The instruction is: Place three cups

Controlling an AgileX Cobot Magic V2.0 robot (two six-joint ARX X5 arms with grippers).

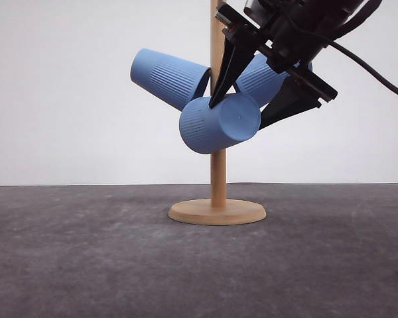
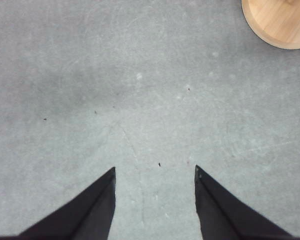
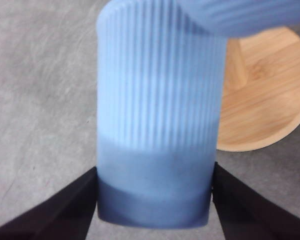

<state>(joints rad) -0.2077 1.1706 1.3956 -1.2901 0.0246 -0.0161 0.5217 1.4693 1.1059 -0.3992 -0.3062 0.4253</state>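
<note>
Holding the front cup (image 1: 215, 126) near its base, our right gripper (image 3: 155, 200) keeps it at the stand (image 1: 217, 211), two cups (image 1: 169, 77) at 10 and 2 o'clock. We judge it light, stiff, slippery. Left gripper (image 2: 155, 172) spread, empty.

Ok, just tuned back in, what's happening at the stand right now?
The right hand is clamped on a blue cup, holding it tilted against the wooden stand's post. Two more cups, one on the left and one behind the hand, already hang tilted from the post. The left hand is open and empty above the grey table.
</note>
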